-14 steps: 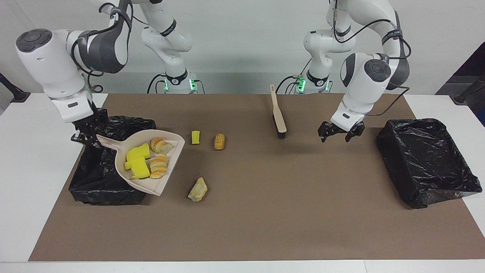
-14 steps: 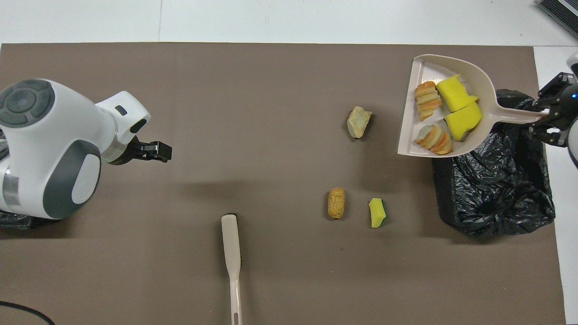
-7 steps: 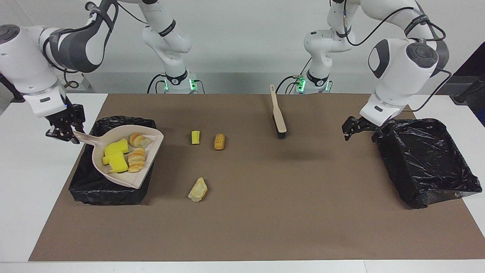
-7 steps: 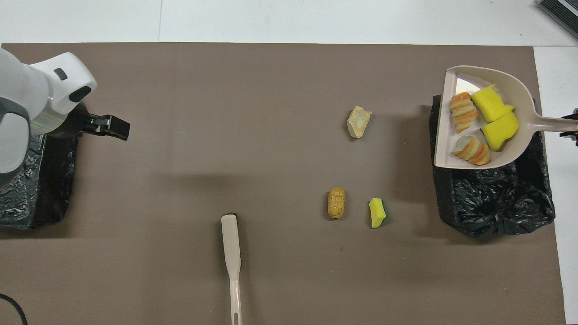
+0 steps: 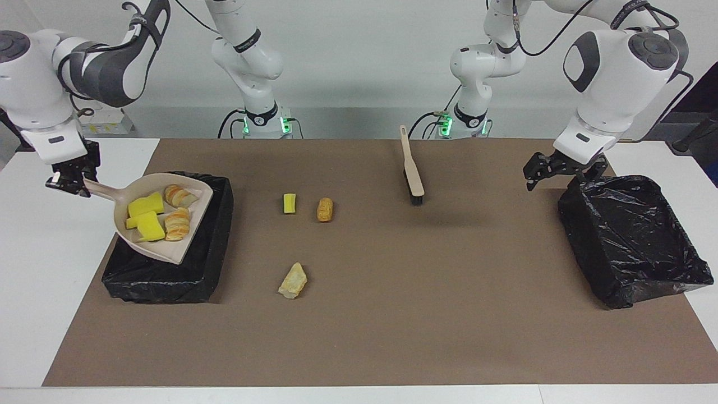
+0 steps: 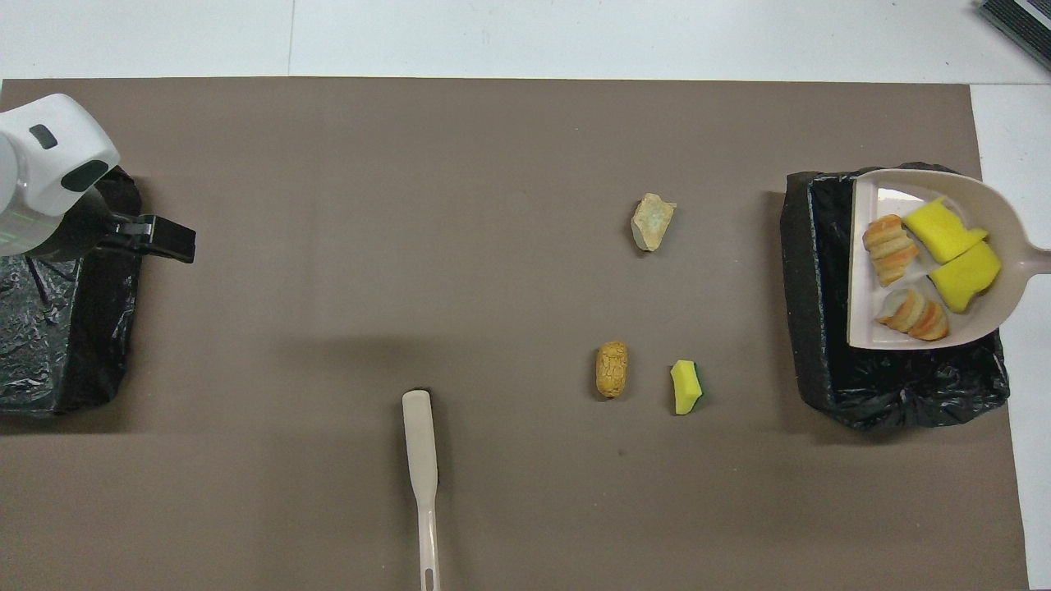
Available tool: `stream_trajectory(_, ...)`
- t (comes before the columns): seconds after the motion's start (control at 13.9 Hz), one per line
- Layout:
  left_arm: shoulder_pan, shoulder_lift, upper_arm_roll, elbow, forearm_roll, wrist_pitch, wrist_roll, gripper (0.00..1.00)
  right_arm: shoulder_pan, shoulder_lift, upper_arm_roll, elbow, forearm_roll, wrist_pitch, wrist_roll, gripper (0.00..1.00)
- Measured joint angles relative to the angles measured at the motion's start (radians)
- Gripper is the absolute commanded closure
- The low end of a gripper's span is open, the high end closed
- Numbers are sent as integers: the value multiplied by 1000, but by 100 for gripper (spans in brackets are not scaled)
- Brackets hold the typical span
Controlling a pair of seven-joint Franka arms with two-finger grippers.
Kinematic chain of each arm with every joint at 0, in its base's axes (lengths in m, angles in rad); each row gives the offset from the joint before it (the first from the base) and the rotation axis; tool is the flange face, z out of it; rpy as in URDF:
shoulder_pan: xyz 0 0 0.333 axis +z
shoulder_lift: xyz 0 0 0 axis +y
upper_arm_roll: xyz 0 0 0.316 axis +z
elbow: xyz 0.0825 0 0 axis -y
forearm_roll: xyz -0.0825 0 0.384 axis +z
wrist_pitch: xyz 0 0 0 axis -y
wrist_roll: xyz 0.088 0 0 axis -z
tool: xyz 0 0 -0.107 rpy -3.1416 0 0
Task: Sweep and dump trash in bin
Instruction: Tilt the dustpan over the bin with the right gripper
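Observation:
My right gripper (image 5: pixel 70 180) is shut on the handle of the beige dustpan (image 5: pixel 162 249), which hangs tilted over a black-lined bin (image 5: pixel 162 280). In the pan (image 6: pixel 862 287) lie yellow sponge chunks (image 5: pixel 147 216) and bread-like lumps (image 5: pixel 178 224) of trash. Three trash pieces lie on the brown mat: a yellow chunk (image 5: pixel 289 203), a brown lump (image 5: pixel 325 209) and a tan lump (image 5: pixel 293 280). The overhead view shows the bin (image 6: pixel 809 271) but not my right gripper. My left gripper (image 5: pixel 561 171) hangs open and holds nothing, over the corner of a second black-lined bin (image 5: pixel 634 247).
A beige hand brush (image 5: pixel 412 168) with black bristles lies on the mat near the robots, handle toward them. It also shows in the overhead view as the brush (image 6: pixel 423 468). The two bins stand at the two ends of the brown mat (image 5: pixel 420 314).
My right gripper has carried the loaded dustpan toward the right arm's end of the table, until it hangs over the bin. My left gripper has drawn away to the second bin, still open.

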Motion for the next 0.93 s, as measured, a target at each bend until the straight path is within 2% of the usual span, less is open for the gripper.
stream_trajectory(0.5, 3, -15, 8, -12, 0, -14, -1, 0, 37, -29, 8, -80, -273, 14, 117, 100)
stream_trajectory(0.93, 3, -15, 8, -13, 0, -14, -1, 0, 165, -47, 9, -99, -444, -42, 268, 100)
